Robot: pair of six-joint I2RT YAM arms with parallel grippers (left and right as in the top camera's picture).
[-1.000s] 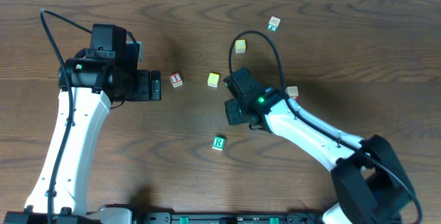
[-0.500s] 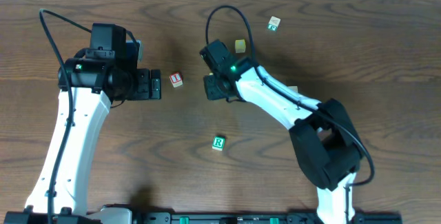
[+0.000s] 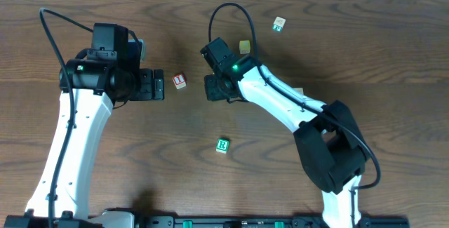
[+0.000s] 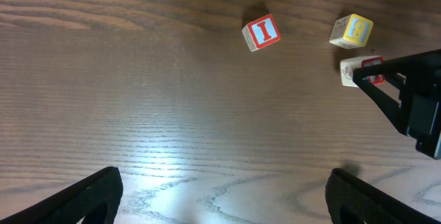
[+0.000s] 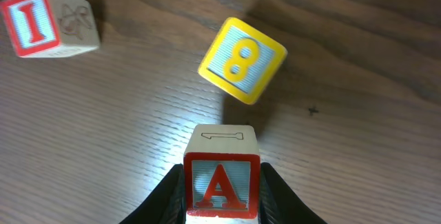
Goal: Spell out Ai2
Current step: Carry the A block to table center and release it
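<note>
- Looking down on the wooden table (image 3: 393,59), the biggest thing in shot, with cubes scattered across its far half.
- Left gripper (image 3: 156,86) hovers beside the I cube (image 3: 180,81). On its wrist view I see the fingers (image 4: 89,196) spread wide with only bare wood between them, and the I cube ahead of them.
- Right gripper (image 3: 214,88) reaches to the middle of the table, fingers clamped on the A cube (image 5: 222,182), red A facing its camera.
- I can't tell whether that A cube touches the wood or hangs just above it.
- Yellow 8 cube (image 5: 242,60) sits just beyond the A cube, near it but apart. The I cube is further off to one side.
- Green R cube (image 3: 222,145) lies alone on the near side, well apart from both grippers.
- Blue-and-white cube (image 3: 279,23) rests at the far edge, away from everything, its mark too small for me to read.
</note>
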